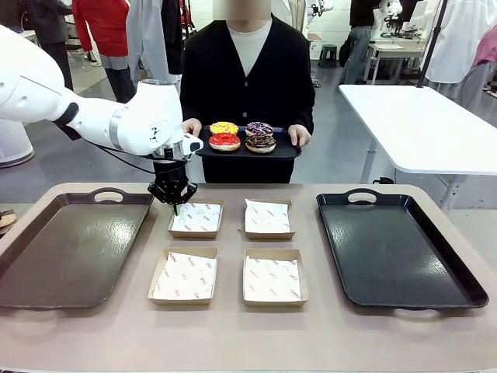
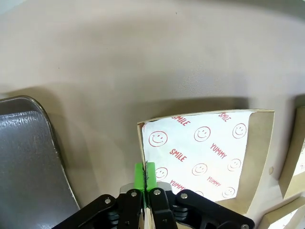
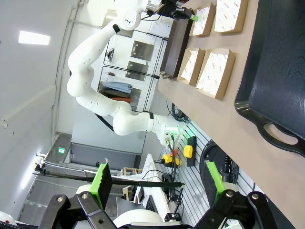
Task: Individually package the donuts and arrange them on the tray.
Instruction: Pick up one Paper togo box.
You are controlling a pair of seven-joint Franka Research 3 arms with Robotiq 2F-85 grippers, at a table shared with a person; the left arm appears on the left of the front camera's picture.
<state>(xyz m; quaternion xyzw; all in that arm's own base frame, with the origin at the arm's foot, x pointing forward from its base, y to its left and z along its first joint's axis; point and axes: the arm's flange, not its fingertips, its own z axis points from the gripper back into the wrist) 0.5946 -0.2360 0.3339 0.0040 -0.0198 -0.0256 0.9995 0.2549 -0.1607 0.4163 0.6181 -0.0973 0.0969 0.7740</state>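
Observation:
Yellow [image 1: 224, 127], red [image 1: 224, 141], purple [image 1: 258, 129] and chocolate [image 1: 260, 144] donuts sit on a small black tray [image 1: 287, 153] that the person holds at the far side. My left gripper [image 1: 172, 203] is shut on the left wall of the far-left box [image 1: 196, 219]. In the left wrist view its green pads [image 2: 144, 171] pinch that cardboard edge, with the box's smiley-print paper [image 2: 205, 152] beside them. My right gripper [image 3: 157, 183] hangs open off the table's side, holding nothing.
Three more paper-lined boxes [image 1: 268, 218] [image 1: 184, 276] [image 1: 272, 277] lie mid-table. A large brown tray [image 1: 70, 249] lies at the left and a large black tray [image 1: 396, 249] at the right. The person's hands [image 1: 192, 127] grip the small tray.

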